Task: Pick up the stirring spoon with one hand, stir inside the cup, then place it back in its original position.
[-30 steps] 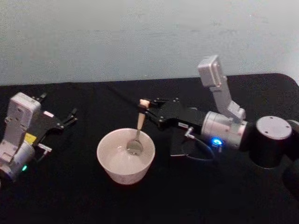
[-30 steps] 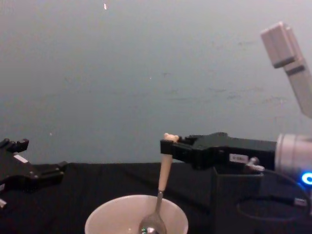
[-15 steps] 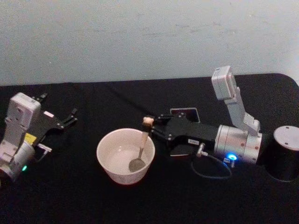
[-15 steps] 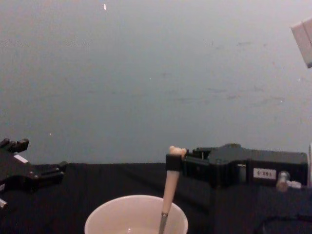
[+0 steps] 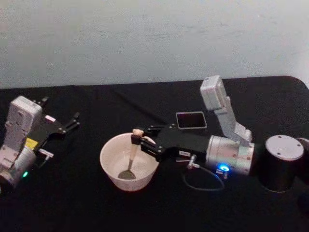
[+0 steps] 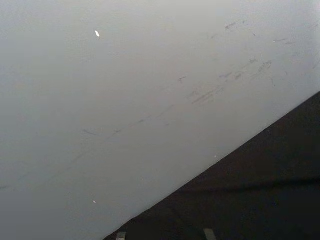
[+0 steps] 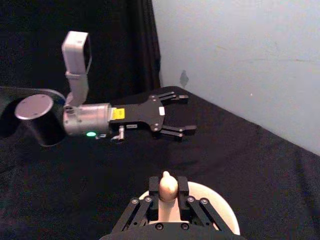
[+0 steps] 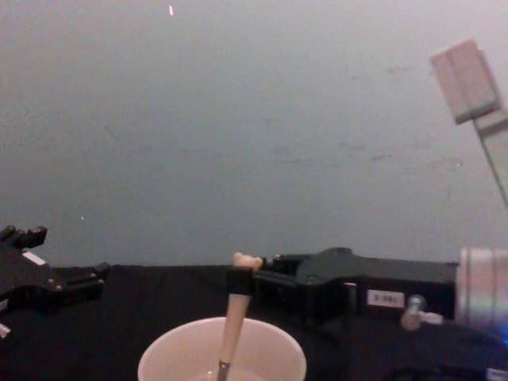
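Black cloth table surface [image 5: 87, 203]: plain, no pattern. Pale grey-blue wall [image 5: 145, 38] behind it, a few faint darker scuffs.

Wide round cream-white cup [image 5: 126, 181]: unmarked, pale inside.

Thin beige stirring spoon [image 5: 132, 155]: beige handle and bear-head top, darker grey metal at the lower end.

Right gripper [image 5: 137, 140]: matt black, small white label on the body; silver-grey wrist with a blue light [image 5: 222, 168].

Left gripper [image 5: 62, 110]: black, yellow label [image 5: 31, 143]; light grey housing, green light [image 5: 24, 174].

Dark grey square holder box [image 5: 191, 119]: lighter rim.

Black cylinder [image 5: 281, 166]: grey top.
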Robot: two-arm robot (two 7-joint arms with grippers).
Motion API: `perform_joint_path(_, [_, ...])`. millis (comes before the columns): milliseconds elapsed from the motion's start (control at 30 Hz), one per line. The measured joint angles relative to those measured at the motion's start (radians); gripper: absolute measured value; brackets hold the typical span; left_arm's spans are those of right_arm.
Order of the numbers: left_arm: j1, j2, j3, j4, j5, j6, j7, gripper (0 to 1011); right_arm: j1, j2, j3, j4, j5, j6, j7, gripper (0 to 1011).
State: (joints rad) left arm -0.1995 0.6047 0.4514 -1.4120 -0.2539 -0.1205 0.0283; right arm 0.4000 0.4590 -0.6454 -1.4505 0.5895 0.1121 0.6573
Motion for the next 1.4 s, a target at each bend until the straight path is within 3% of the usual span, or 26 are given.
perform_joint_path(367, [0.000,0.000,0.000,0.000,0.000,0.000,0.000,1001,0.054,-0.089,-0.008,0.095,-0.054,-0.019,-0.071,214])
perform_joint_path(667, [0.000,0.000,0.000,0.000,0.000,0.000,0.000,1001,0.067,-0.106,0.020,0.129,-0.063,-0.018,-0.089,214])
perform_joint_path(1000, [0.000,0.000,0.000,0.000,0.000,0.000,0.000,1001,0.050,-0.067,0.052,0.111,-0.057,-0.006,-0.075,214])
perform_joint_path(1400, [0.000,0.000,0.000,0.000,0.000,0.000,0.000,1001,-0.013,0.024,0.070,-0.003,-0.006,0.024,-0.026,214])
